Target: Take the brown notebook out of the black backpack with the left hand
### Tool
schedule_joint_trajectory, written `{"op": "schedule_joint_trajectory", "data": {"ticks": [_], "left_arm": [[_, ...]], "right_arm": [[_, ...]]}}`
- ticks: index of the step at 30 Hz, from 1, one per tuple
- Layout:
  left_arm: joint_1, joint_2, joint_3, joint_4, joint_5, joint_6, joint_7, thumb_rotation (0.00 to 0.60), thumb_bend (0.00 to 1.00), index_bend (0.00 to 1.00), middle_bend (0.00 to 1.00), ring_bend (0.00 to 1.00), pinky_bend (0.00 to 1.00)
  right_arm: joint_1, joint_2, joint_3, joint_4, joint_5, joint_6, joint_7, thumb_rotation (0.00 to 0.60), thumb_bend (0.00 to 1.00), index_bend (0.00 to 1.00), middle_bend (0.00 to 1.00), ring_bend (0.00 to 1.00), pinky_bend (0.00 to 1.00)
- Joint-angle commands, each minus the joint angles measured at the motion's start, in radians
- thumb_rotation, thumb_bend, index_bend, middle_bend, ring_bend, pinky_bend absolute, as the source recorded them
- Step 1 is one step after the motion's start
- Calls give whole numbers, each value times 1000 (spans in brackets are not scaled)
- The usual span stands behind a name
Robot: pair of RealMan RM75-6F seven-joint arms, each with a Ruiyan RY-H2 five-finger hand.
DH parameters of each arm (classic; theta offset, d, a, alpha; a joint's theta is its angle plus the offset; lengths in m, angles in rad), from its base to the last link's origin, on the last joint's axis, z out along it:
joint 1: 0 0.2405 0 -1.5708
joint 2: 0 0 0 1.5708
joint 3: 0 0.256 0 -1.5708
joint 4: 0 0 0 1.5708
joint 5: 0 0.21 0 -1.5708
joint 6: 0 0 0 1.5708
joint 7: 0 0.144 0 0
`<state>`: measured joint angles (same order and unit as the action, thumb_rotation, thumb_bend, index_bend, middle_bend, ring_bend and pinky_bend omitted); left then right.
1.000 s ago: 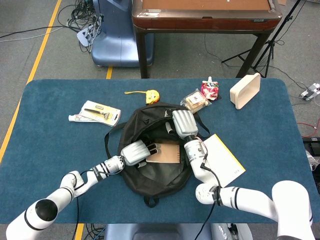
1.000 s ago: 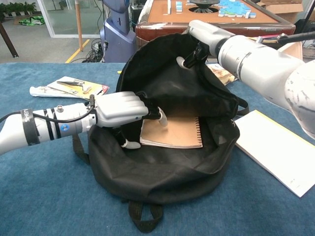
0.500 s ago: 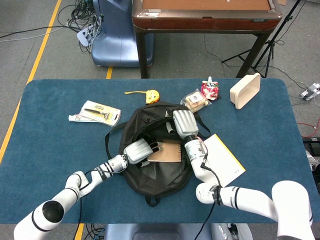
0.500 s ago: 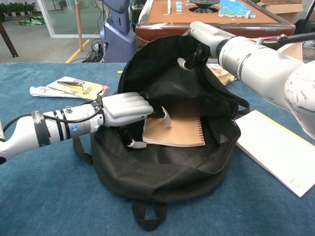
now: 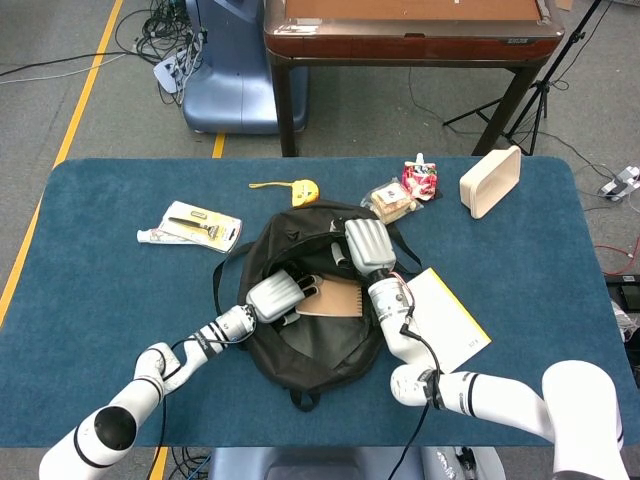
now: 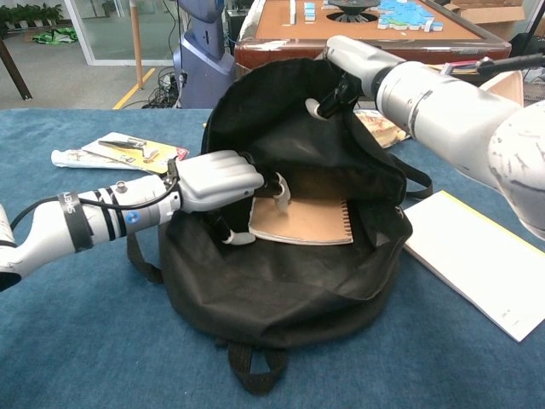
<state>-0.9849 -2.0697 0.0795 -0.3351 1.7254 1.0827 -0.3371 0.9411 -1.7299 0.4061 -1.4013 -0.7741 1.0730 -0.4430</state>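
Inside, the left hand (image 6: 217, 180) has its fingers (image 6: 278, 188) laid over the near corner of the notebook (image 6: 304, 220) and its thumb beside that edge, but the corner is not yet pinched between them. That notebook lies flat within the open backpack (image 6: 281, 281), spiral binding on the side away from the fingers, cover facing up.

Above the left fingers, the right hand (image 6: 345, 64) holds the upper rim of the backpack, fingers hooked over the fabric and lifting the flap upright so the mouth gapes wide. From the head view the right hand (image 5: 367, 246) sits just beyond the notebook (image 5: 332, 300), the left hand (image 5: 273, 297) at its other end.

Right of the right hand, on the table (image 5: 90, 270), a white booklet (image 5: 445, 320) with a yellow edge lies just beside the bag. Beyond the bag are a snack packet (image 5: 390, 201), a red pouch (image 5: 419, 180), a beige box (image 5: 490, 182) and a yellow tape measure (image 5: 303, 189). Left of the left hand, well apart, lies a carded razor pack (image 5: 200, 225).
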Motion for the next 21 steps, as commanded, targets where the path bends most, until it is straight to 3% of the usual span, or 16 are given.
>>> {"op": "schedule_joint_trajectory", "data": {"ticks": [1,11,21], "left_arm": [[1,-9,-6,11,-9,5,9,600,339,312,188,201,283],[-4,-27,-7,37,-19,9,23,600,469,415,188,210,283],[6,-30,6,41,-15,54,-38,600,484,624,290,282,284]], "right_arm": [[1,0,-1,-1,1,0,-1,600,790,773,472,381,480],[4,-1,1,-1,6,0,-5,600,790,773,472,384,480],[5,11,3,-4,9,-1,-9,600,790,772,472,385,480]]}}
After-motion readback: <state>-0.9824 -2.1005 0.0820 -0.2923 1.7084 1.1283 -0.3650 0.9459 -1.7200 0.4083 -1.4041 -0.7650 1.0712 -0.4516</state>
